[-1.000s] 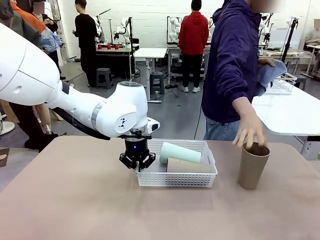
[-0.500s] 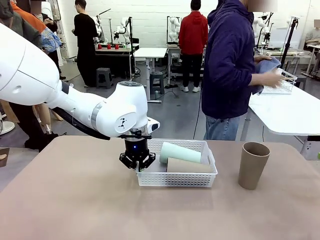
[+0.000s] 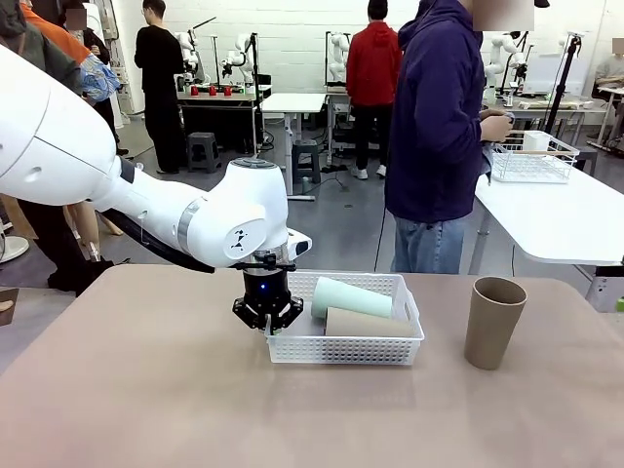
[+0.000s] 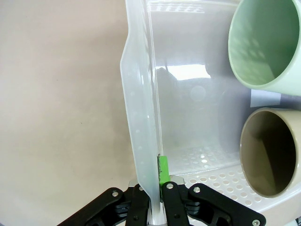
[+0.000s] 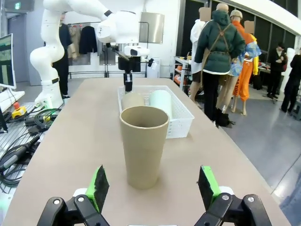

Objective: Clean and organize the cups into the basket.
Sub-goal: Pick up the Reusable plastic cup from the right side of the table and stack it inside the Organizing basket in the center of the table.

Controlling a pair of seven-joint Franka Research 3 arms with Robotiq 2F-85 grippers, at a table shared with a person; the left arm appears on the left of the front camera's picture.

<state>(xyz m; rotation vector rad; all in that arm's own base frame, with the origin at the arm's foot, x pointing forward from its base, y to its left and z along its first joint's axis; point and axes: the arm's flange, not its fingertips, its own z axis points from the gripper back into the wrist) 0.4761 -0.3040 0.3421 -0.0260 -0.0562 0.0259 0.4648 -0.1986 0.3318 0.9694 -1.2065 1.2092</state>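
White rim of the basket [image 3: 343, 349] is pinched by the left pincer [image 4: 151, 183]; right pincer [image 5: 153, 187] gapes empty.

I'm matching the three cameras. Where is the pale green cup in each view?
Front view: pale green cup at centre, lying in the white basket.
Left wrist view: cup upper right, mouth toward camera.
Right wrist view: cup above centre, behind the upright brown cup.
Shared landmark: the basket.

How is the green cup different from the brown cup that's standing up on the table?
The green cup is pale green; the standing brown cup is tan. The green cup lies on its side inside the basket; the standing brown cup sits upright on the table. Both are tall, tapered, handleless.
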